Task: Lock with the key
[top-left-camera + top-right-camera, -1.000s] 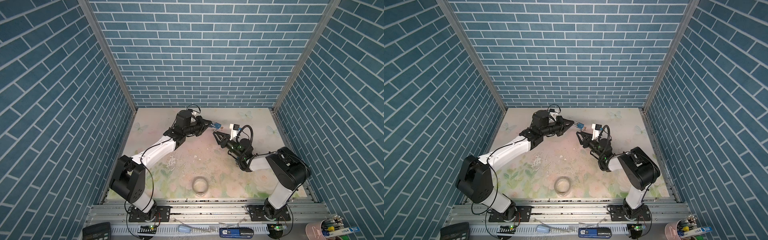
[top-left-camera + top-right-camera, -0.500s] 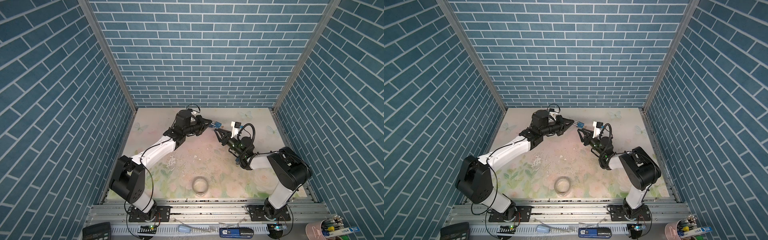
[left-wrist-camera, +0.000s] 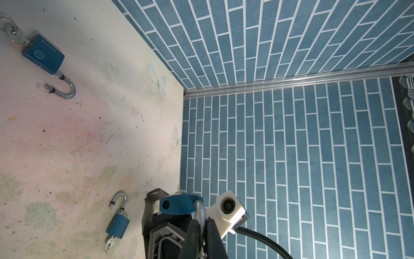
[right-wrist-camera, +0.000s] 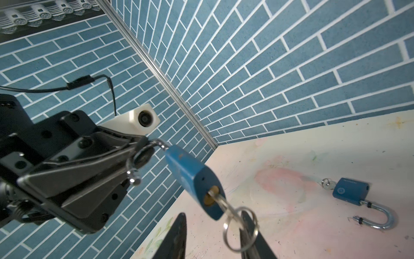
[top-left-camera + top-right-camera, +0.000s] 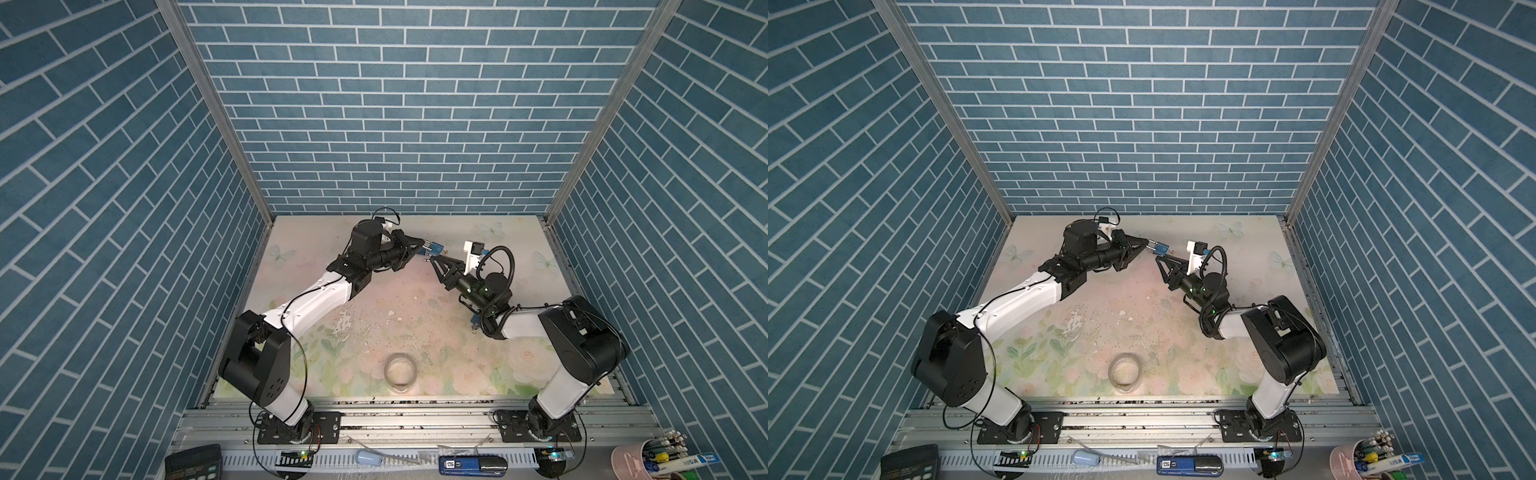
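A blue padlock (image 5: 557, 248) (image 5: 1158, 248) hangs in the air at the back middle, shown in both top views. My left gripper (image 3: 201, 220) (image 5: 422, 242) is shut on its silver shackle (image 4: 143, 154), which stands swung open. The key (image 4: 221, 203) sits in the keyhole at the lock's bottom, with a key ring (image 4: 240, 228) dangling from it. My right gripper (image 4: 212, 215) (image 5: 432, 259) is open just below the lock. Its two fingers (image 4: 177, 237) stand on either side of the key and ring, and the ring lies against one of them.
Two more blue padlocks with open shackles and keys lie on the floral mat: a larger padlock (image 3: 42, 53) (image 4: 349, 190) and a smaller padlock (image 3: 117, 224). A tape roll (image 5: 401, 371) sits near the front. Blue brick walls close in the back and sides.
My right gripper has moved up and slightly right to the hanging padlock's key, and its jaws have narrowed slightly. The left arm and the padlock have stayed still.
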Controlling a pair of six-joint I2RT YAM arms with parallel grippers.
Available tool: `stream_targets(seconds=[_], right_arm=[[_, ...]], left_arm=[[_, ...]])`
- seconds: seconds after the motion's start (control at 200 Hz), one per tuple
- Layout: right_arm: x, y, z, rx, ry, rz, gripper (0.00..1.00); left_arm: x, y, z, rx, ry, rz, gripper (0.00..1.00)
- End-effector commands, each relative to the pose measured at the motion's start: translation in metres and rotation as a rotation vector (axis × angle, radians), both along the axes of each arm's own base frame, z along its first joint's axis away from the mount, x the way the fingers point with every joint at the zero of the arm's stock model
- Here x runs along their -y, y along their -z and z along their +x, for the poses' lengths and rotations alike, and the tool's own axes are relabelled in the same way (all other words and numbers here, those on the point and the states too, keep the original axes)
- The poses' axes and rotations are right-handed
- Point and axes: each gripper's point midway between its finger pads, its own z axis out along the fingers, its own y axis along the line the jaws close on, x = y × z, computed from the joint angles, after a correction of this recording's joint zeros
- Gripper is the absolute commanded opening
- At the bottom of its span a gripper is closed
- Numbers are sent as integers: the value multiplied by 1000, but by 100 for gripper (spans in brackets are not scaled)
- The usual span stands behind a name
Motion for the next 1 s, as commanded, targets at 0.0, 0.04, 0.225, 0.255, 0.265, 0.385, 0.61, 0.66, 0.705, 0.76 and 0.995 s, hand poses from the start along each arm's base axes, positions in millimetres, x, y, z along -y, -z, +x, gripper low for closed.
stream_targets(seconds=[0.0,0.04,0.225,0.255,0.265,0.385,0.61,0.66,0.705,0.76,0.995], right_arm=[[2,-40,-7,123,-13,40,39],[2,-42,-7,129,-13,41,39],[4,-48,-8,141,-15,49,39],[4,-48,-8,142,-15,48,39],[4,-48,-8,142,-15,49,39],[9,-50,-6,143,8,51,39],[16,-53,2,149,34,55,40],[16,-52,3,148,35,54,40],[16,-54,4,151,34,55,41],[16,-55,4,156,32,56,41],[13,-61,3,159,2,71,40]], left_arm=[[6,-8,2,37,15,-35,0],[6,-7,1,34,16,-37,0],[7,-2,1,25,18,-35,0],[7,-1,1,21,18,-38,0],[7,-1,1,22,18,-40,0],[7,1,1,18,17,-42,0],[7,2,0,13,21,-45,0],[7,2,0,13,22,-45,0],[7,2,0,12,23,-45,0],[7,4,0,8,22,-42,0],[8,10,1,-2,20,-43,0]])
